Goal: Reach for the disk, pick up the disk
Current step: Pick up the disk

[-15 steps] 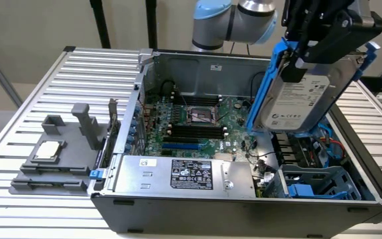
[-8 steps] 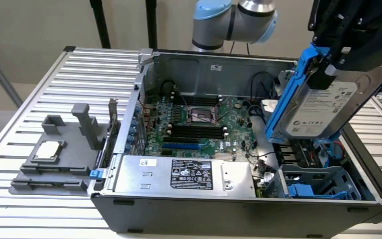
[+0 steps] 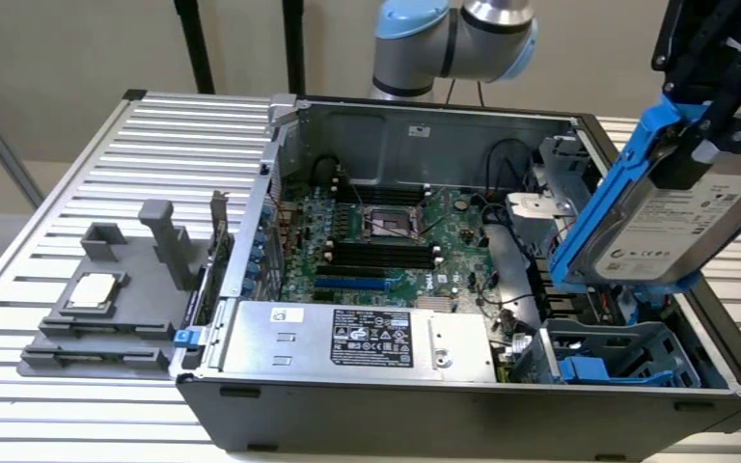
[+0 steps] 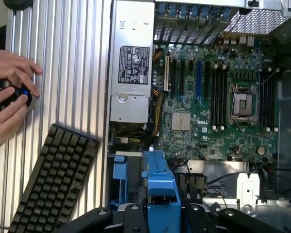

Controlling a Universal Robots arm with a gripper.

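The end effector (image 3: pixel 718 58) is gripping the disk (image 3: pixel 673 217) by its upper end and is holding it clear above the bay end of the open computer case (image 3: pixel 474 386), on the exterior view's right. The disk is hanging with its long axis steeply tilted, upper end leaning toward the exterior view's right, white label facing the camera. Its blue rail (image 4: pixel 161 194) is showing in the wrist view between the clamped fingers.

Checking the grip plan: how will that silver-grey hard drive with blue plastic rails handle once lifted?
The silver-grey hard drive with blue plastic rails looks rigid, so it should not flex. Its metal body is probably heavy for its size. Hanging tilted above the open computer case, it might slip on smooth plastic.
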